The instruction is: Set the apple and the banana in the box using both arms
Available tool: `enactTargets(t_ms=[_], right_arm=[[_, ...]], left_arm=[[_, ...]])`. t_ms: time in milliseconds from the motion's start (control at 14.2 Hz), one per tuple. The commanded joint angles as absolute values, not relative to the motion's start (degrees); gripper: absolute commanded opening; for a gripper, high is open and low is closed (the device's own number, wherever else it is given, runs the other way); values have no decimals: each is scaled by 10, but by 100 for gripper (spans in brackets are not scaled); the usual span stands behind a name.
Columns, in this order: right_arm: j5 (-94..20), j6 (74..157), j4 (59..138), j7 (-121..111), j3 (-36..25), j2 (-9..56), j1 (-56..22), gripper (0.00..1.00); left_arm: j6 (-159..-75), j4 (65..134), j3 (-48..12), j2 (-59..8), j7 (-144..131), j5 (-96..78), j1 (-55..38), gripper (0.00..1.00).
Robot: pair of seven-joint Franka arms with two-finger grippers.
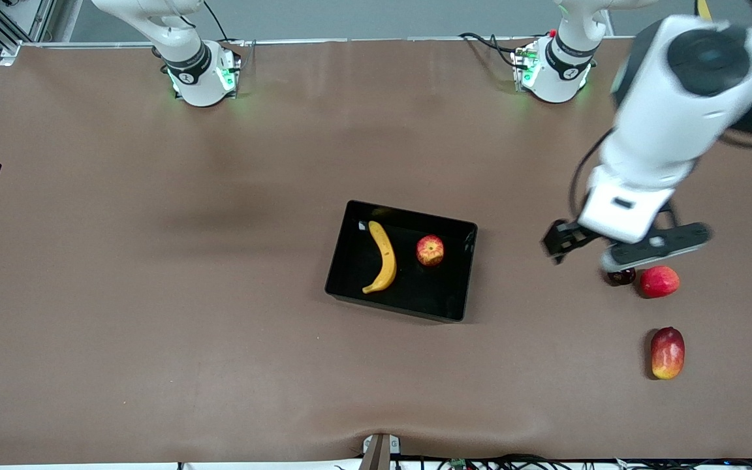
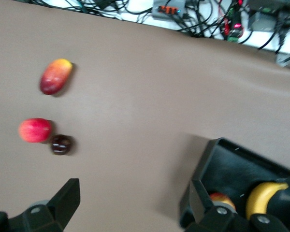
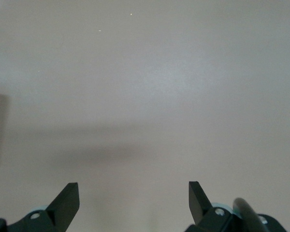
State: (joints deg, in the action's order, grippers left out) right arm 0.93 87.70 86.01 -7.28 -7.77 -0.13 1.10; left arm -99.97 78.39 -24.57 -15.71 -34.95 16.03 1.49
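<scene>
The black box sits mid-table. Inside it lie the curved yellow banana and, beside it toward the left arm's end, the small red-yellow apple. My left gripper hangs open and empty over bare table between the box and the loose fruits. Its wrist view shows the open gripper, a corner of the box, the apple and the banana. In the right wrist view my right gripper is open over bare brown cloth; in the front view only that arm's base and, at the left edge, a bit of its gripper show.
Toward the left arm's end lie a pinkish-red round fruit, a small dark fruit beside it, and a red-yellow mango-like fruit nearer the front camera. Cables run along the table's front edge.
</scene>
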Motion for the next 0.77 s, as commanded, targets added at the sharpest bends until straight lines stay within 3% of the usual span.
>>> enactTargets(t_ms=[0, 703], right_arm=[[8, 874, 850, -67, -73, 3, 17, 100], [8, 870, 851, -67, -74, 3, 20, 100]], left_arm=[[-946, 808, -247, -106, -282, 135, 40, 100], [-920, 925, -91, 32, -62, 22, 38, 100]])
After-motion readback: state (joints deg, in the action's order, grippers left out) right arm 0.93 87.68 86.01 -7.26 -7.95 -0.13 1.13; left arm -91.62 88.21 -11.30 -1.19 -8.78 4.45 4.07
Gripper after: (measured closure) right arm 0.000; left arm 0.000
